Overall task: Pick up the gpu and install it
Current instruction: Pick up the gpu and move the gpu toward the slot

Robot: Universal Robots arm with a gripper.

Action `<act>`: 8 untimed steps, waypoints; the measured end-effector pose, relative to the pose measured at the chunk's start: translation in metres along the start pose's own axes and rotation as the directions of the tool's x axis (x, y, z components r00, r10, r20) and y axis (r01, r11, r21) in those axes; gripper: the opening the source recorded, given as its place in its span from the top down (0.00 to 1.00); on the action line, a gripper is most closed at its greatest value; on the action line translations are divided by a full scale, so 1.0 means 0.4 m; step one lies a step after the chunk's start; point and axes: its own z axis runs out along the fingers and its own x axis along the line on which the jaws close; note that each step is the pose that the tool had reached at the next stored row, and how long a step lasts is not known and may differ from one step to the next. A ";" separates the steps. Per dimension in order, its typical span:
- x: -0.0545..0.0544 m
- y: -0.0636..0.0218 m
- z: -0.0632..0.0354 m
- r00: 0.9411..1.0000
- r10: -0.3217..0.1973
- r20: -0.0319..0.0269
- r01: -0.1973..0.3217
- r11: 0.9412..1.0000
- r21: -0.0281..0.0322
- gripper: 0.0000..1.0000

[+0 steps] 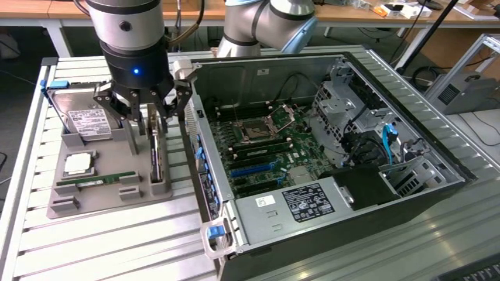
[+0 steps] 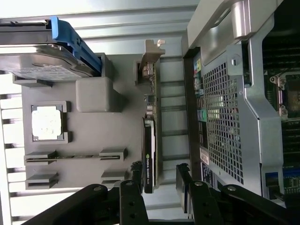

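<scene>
Gripper point(image 2: 158, 176), spread open and holding nothing, straddles the gpu point(image 2: 149, 154), which stands on edge in its tray point(image 2: 84, 154) slot beside the case point(image 2: 225, 117), presumably so its top edge can be pinched.

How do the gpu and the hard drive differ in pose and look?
The gpu stands on its thin edge; the hard drive stands on edge too, but crosswise to it. The gpu is dark and slim; the hard drive silvery with a white label. The gripper straddles the gpu, not the hard drive. Both sit in the gray holder.
</scene>
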 end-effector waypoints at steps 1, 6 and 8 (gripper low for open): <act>0.000 0.000 0.001 1.000 0.000 0.000 0.000 1.000 0.000 0.58; 0.000 -0.001 0.010 1.000 0.000 0.000 0.000 1.000 0.000 0.58; 0.000 -0.001 0.013 1.000 0.000 0.000 0.000 1.000 0.000 0.58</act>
